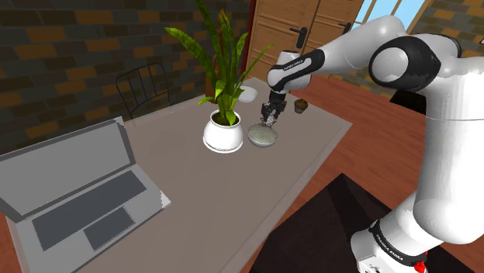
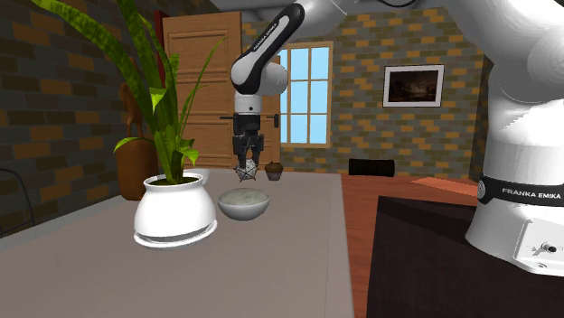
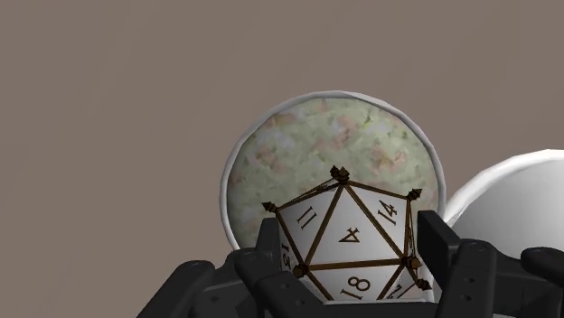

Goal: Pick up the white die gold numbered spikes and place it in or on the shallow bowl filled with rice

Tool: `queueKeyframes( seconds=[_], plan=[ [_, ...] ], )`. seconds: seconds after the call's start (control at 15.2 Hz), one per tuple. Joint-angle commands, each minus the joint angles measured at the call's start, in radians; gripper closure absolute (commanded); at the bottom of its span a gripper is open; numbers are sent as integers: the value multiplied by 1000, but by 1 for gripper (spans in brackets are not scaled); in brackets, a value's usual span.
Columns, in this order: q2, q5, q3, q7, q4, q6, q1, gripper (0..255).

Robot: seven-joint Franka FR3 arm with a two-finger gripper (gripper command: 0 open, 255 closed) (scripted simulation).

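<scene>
A white many-sided die point(image 3: 348, 244) with gold edges, small spikes and dark numbers sits clasped between my black fingers point(image 3: 267, 248). My gripper point(image 2: 246, 168) hangs above the table, shut on the die point(image 2: 245, 170), a short way over the shallow pale bowl of rice point(image 2: 243, 203). In the wrist view the bowl's speckled rice point(image 3: 334, 144) lies straight beyond the die. In the shoulder view the gripper point(image 1: 268, 118) hovers just over the bowl point(image 1: 262, 136), next to the white plant pot.
A tall green plant in a white pot point(image 1: 222, 133) stands close beside the bowl. An open grey laptop point(image 1: 74, 194) lies at the table's near end. A small dark cupcake-like object point(image 1: 300, 105) and a white dish point(image 1: 247, 95) sit at the far end. A chair point(image 1: 143, 89) stands behind the table.
</scene>
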Motion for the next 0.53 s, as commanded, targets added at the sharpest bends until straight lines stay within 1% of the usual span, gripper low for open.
queueKeyframes(
  seconds=[0.0, 0.33, 0.46],
  plan=[
    [11, 3, 2, -2, -10, 22, -1, 255],
    [55, 10, 7, -7, -12, 67, -5, 255],
    [55, 10, 7, -7, -11, 67, -5, 255]
  ],
)
